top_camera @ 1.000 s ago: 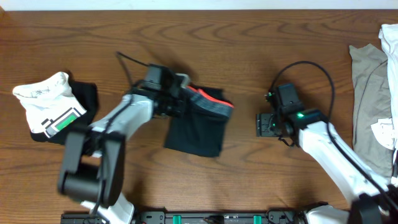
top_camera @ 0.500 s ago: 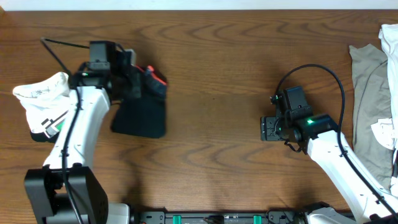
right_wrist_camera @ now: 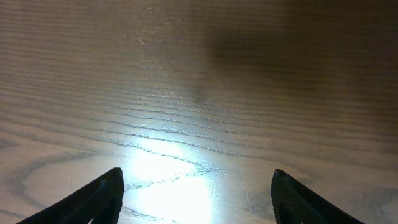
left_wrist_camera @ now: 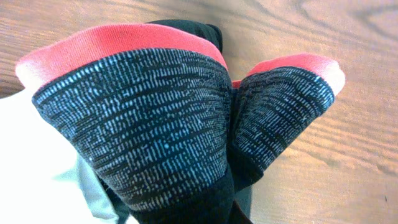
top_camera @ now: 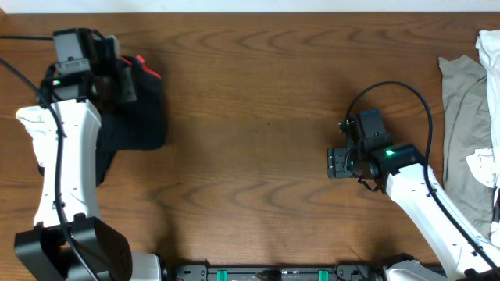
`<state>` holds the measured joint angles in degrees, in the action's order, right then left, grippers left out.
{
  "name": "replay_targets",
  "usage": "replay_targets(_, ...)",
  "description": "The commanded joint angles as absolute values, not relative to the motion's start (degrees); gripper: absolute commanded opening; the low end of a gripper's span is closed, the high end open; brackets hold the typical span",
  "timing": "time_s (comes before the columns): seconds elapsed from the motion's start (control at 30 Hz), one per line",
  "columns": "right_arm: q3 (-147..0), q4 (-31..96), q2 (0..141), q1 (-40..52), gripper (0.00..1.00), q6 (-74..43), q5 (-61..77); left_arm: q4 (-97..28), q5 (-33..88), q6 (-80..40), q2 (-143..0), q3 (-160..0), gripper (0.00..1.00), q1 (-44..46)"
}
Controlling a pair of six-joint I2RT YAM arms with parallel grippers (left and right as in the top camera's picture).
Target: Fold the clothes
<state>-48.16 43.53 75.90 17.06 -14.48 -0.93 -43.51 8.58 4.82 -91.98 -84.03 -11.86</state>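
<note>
The folded black pants [top_camera: 139,121] hang at the far left of the table, the red edge of their waistband [top_camera: 147,67] bunched up at my left gripper [top_camera: 123,78], which is shut on them. In the left wrist view the grey-and-red waistband [left_wrist_camera: 155,118] fills the frame and hides the fingers. A white top [top_camera: 30,123] lies partly under the left arm and the pants, and its pale fabric [left_wrist_camera: 31,168] shows beside the waistband. My right gripper [top_camera: 337,162] hovers low over bare wood right of centre, open and empty [right_wrist_camera: 196,199].
Grey-beige tops [top_camera: 465,117] lie heaped at the table's right edge, with a white piece [top_camera: 486,168] on them. The right arm's black cable [top_camera: 391,86] loops above its wrist. Brown wood table [top_camera: 250,94] spans the middle.
My left arm has swung from the table's centre to the far left, carrying the folded pants over the white top. The right gripper has hardly moved.
</note>
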Motion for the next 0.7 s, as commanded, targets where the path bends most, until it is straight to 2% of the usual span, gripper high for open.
replay_targets(0.0,-48.4,43.5,75.2,16.8,0.74,-13.6,-1.3,-43.2,7.9,5.8,-90.7,-86.8,0.06,-14.3)
replay_targets(0.3,-48.4,43.6,75.2,16.8,0.75,-13.6,-1.3,-40.6,8.3,5.1,-90.7,-86.9,0.06,-21.8)
replay_targets(0.67,-48.4,44.2,75.2,16.8,0.75,-13.6,-1.3,-40.0,8.3,2.3,-90.9,-86.8,0.06,-26.3)
